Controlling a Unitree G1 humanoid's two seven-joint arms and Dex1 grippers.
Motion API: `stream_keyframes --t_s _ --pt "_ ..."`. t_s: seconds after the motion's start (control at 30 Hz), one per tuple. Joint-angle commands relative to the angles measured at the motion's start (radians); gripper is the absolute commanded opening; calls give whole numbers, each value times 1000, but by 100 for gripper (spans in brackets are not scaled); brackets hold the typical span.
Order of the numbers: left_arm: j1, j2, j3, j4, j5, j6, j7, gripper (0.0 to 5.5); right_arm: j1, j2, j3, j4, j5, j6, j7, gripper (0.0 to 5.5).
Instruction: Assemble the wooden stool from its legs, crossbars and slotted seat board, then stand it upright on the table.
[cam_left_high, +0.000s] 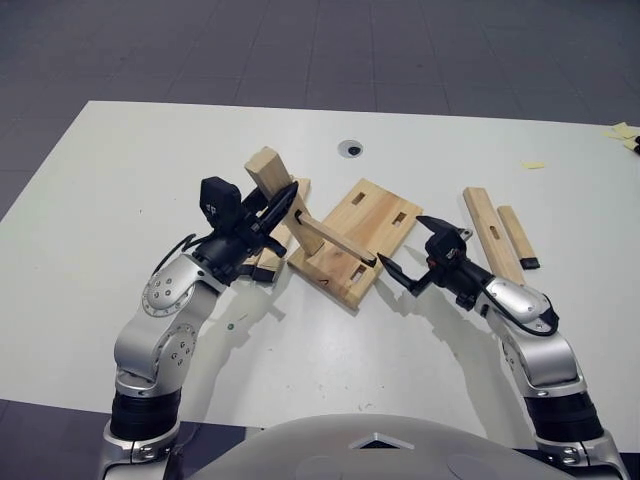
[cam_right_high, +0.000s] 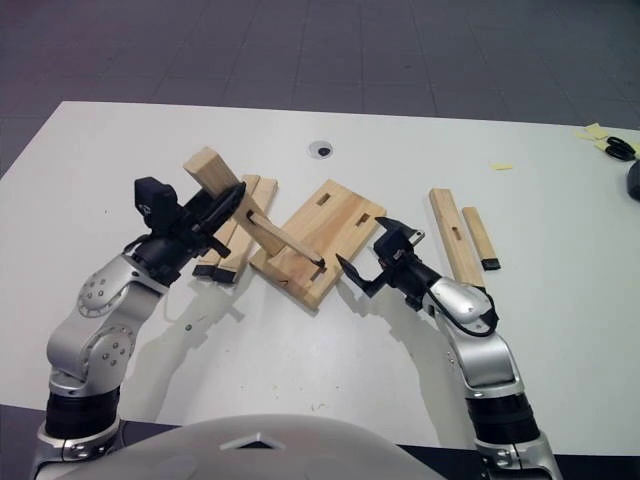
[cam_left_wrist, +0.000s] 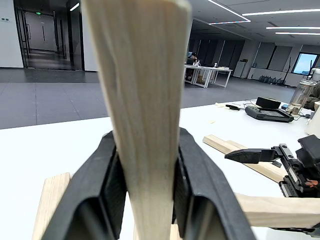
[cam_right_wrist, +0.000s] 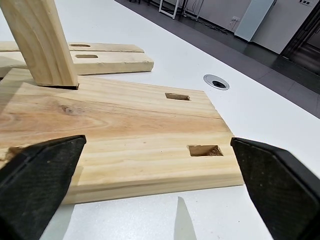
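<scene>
My left gripper is shut on a thick wooden leg, held tilted above the table. A thin crossbar runs from that leg out above the slotted seat board, which lies flat mid-table. The left wrist view has the leg clamped between both pads. Two more legs lie under the left gripper. My right gripper stands open at the board's near right edge, its fingers on either side of the seat board corner, holding nothing.
A slotted leg and a shorter bar lie on the table to the right of the right gripper. A round cable hole sits behind the board. Yellow notes and scissors lie at the far right edge.
</scene>
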Motion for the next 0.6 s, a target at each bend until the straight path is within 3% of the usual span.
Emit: stream_keyframes --t_s 0.03,0.5,0.6 --pt "17 0 -83 94 64 115 35 105 -15 0 -7 1 -3 1 -5 540" --pt "-74 -18 -26 111 6 98 51 105 -33 16 -4 25 -13 -9 -25 540" --pt "-103 -39 -7 92 -14 78 54 171 -34 17 -8 30 -10 -7 -22 540"
